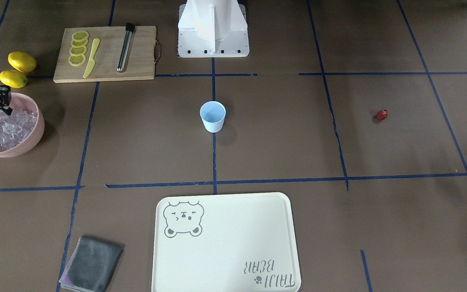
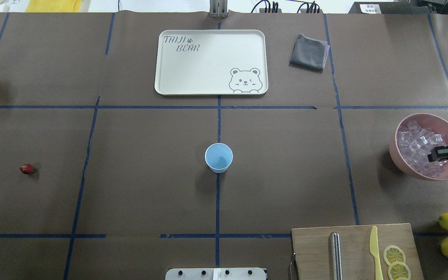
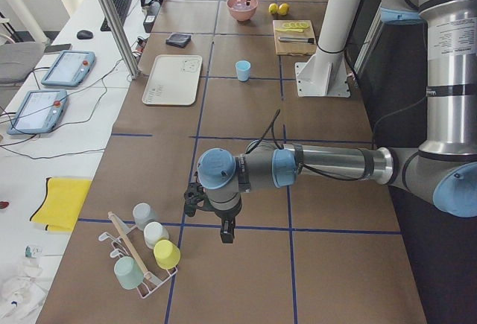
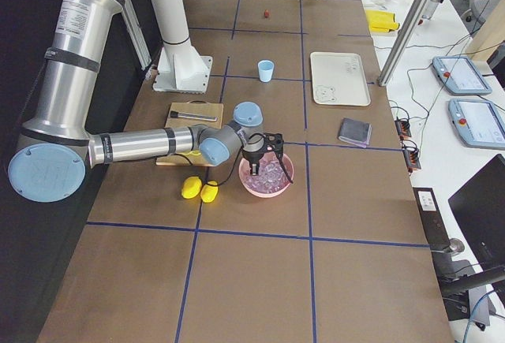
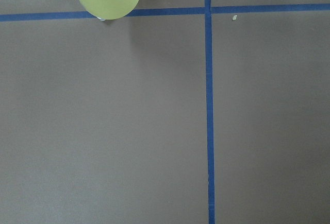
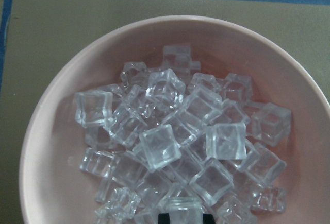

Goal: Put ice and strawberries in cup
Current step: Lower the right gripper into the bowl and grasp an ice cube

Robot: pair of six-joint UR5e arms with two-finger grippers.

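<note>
Table: brown paper, blue tape grid. Right gripper: over ice in pink bowl, finger spread indeterminable. Cup well apart from it, at table centre. Strawberry farther beyond. Left gripper: near yellow-green tumbler, spread indeterminable.

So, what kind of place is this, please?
Most likely a robotics lab: the table is covered with brown paper and a blue tape grid, control tablets lie on a side desk, and a robot arm reaches over the table.
</note>
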